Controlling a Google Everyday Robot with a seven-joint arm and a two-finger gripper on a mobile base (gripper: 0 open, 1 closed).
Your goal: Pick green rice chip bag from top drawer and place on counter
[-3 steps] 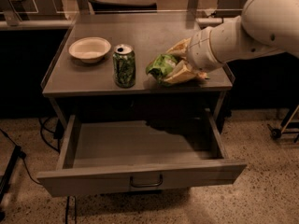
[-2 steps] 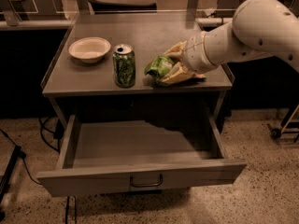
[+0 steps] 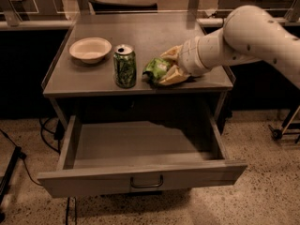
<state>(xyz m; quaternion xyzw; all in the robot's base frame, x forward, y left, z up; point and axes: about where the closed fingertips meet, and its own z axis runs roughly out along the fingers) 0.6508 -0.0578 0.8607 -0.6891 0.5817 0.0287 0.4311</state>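
The green rice chip bag (image 3: 156,69) lies on the counter (image 3: 154,34) near its front edge, right of centre. My gripper (image 3: 167,67) comes in from the right on a thick white arm. Its tan fingers (image 3: 175,76) sit on either side of the bag and are shut on it, with the bag down at the counter surface. The top drawer (image 3: 140,146) is pulled fully open below the counter. Its inside shows nothing, and its dark handle (image 3: 146,182) is on the front panel.
A green soda can (image 3: 124,66) stands upright just left of the bag. A pale bowl (image 3: 90,49) sits at the counter's left. A ledge with upright posts (image 3: 42,22) runs behind. Cables (image 3: 47,128) hang at the left of the cabinet.
The gripper and the bag have shifted a little to the left, closer to the soda can. The drawer, can and bowl have not moved.
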